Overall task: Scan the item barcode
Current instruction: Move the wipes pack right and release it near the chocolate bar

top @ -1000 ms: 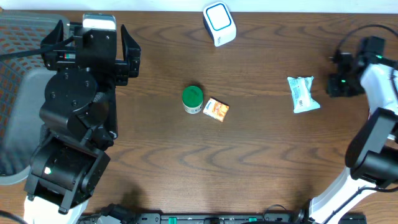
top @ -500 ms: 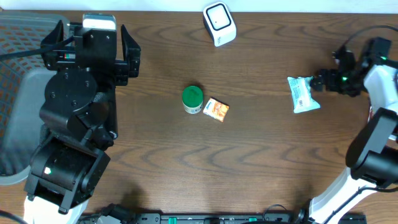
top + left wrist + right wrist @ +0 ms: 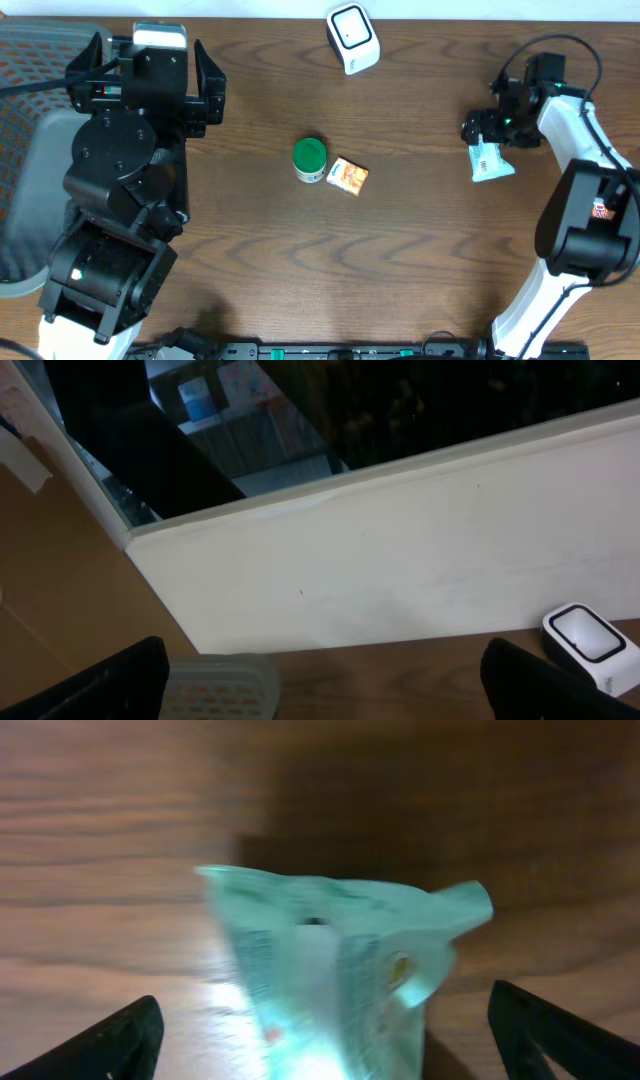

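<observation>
1. The right fingers [image 3: 115, 1038] are spread wide and hold nothing. The packet [image 3: 330, 970] lies on the desk [image 3: 430, 250] directly beneath and between them. I take the packet to be the item to scan.
2. The packet looks like thin, crinkly film with a loose sealed end sticking out. If the fingers close too high, they may catch only that flap. The packet would then hang limp or slip out when lifted.
3. If they come down off-centre, one finger could land on the film and push the packet along the smooth wood instead of pinching it.
4. I cannot tell which face carries the barcode. A blind grasp could cover it, or leave it folded or facing away from the reader.
5. The scanner [image 3: 352, 37] stands well to the left of the right fingers, by the far edge. A weak hold is most likely to fail over that long carry.
6. The jar [image 3: 310, 158] and small box [image 3: 348, 175] sit touching, nearer than the scanner, and a low sweep could clip them.
7. The left fingers [image 3: 110, 680] are also spread and empty. They are raised far from the packet, so they cannot steady it.
</observation>
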Available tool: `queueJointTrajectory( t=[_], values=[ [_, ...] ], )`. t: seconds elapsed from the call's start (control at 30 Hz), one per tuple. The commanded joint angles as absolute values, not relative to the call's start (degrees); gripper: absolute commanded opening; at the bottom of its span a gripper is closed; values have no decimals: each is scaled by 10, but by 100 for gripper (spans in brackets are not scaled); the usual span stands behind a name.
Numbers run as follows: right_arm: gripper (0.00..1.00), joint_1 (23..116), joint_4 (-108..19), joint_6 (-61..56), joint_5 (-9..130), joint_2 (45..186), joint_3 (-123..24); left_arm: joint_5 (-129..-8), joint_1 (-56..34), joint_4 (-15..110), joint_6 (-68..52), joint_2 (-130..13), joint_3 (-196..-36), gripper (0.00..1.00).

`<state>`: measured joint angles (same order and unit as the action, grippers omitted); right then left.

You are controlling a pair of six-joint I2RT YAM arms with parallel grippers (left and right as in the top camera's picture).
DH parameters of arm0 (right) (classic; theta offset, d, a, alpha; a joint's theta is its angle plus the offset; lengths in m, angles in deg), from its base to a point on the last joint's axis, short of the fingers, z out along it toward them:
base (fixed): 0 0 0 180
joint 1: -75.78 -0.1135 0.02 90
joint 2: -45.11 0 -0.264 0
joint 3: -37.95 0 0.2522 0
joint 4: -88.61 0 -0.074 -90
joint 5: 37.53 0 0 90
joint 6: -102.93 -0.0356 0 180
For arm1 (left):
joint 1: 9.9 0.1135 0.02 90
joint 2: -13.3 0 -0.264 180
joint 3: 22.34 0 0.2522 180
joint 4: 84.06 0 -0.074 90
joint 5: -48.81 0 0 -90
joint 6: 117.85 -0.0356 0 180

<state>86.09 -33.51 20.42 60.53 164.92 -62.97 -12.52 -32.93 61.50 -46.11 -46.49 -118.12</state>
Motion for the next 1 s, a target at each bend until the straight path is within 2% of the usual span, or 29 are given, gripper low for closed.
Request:
queueJointTrajectory(
  t=[0.0,0.17,0.23,0.4,0.5,0.67,0.97],
  values=[
    [92,851,-329,177,558,1680,-622,-122,-327,616,-467,-462,-1190,100],
    [74,852,-316,177,557,1681,-622,-122,-327,616,-467,-462,-1190,100],
    [61,854,-315,176,553,1681,-622,-122,-327,616,-467,-462,-1190,100],
    [38,864,-313,152,520,1680,-624,-122,-327,616,-467,-462,-1190,100],
    [36,875,-307,138,492,1680,-630,-122,-327,616,-467,-462,-1190,100],
    [28,907,-303,138,459,1680,-638,-122,-327,616,-467,-462,-1190,100],
    [28,1000,-331,145,354,1680,-638,-122,-327,616,-467,-462,-1190,100]
  ],
)
